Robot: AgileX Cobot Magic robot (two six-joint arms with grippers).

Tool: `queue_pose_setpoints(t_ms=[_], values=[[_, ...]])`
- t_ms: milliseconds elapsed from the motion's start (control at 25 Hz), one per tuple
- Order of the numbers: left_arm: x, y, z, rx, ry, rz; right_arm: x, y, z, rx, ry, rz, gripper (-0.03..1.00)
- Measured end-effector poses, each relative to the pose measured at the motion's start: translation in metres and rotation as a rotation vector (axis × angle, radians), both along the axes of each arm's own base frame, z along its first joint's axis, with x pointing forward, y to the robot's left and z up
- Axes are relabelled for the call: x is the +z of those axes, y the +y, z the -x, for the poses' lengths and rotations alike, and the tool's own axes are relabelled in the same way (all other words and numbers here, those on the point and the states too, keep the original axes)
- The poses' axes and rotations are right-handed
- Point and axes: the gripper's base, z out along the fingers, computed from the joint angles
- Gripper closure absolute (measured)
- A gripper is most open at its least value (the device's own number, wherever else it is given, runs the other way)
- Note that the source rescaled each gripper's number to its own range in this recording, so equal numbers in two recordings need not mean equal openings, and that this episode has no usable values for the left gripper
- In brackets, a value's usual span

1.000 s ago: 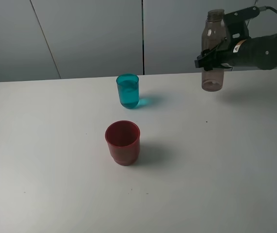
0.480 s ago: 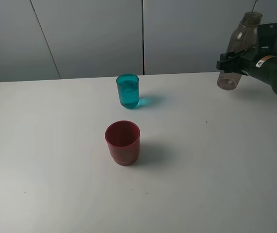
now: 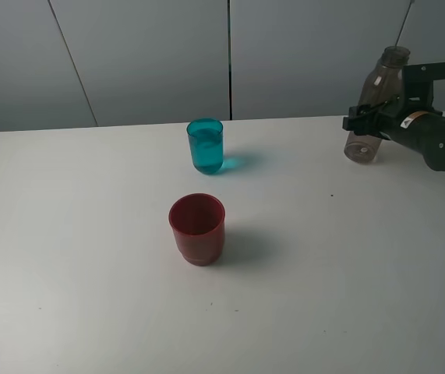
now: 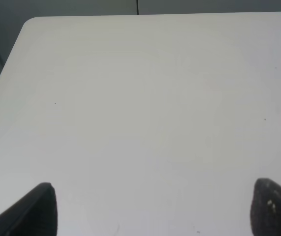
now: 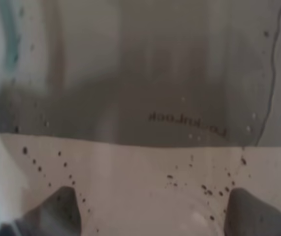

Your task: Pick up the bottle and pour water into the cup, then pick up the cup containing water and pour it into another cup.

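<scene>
While the right gripper clamps the tilted bottle — teal cup filled — it needs standing down; left gripper gapes empty.

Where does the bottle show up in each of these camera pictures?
Exterior high: the bottle is at the far right, tilted, near the back edge of the table.
Left wrist: not in it.
Right wrist: the bottle fills the picture, seen close up.
Shared landmark: the white table, plain in the exterior high and left wrist views.
</scene>
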Motion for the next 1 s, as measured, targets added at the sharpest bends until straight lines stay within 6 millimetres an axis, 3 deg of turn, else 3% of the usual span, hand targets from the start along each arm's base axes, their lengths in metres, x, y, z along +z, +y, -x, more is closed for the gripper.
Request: queue_pose_setpoints(t_ms=[280, 440, 560, 680, 760, 1000], values=[[0.0, 0.0, 0.0, 0.0, 0.0, 0.0, 0.0, 0.0, 0.0, 0.0, 0.0, 0.0, 0.88], [0.0, 0.0, 0.0, 0.0, 0.0, 0.0, 0.0, 0.0, 0.0, 0.0, 0.002, 0.0, 0.52], [0.0, 0.0, 0.0, 0.001, 0.0, 0.002, -0.001, 0.0, 0.0, 0.0, 0.007, 0.001, 0.33], [0.0, 0.0, 0.0, 0.001, 0.0, 0.002, 0.0, 0.0, 0.001, 0.0, 0.029, 0.004, 0.05], [0.0, 0.0, 0.0, 0.001, 0.0, 0.002, 0.005, -0.001, 0.003, -0.002, 0.066, 0.011, -0.01], [0.0, 0.0, 0.0, 0.001, 0.0, 0.002, 0.024, -0.002, 0.014, -0.023, 0.22, 0.011, -0.03]])
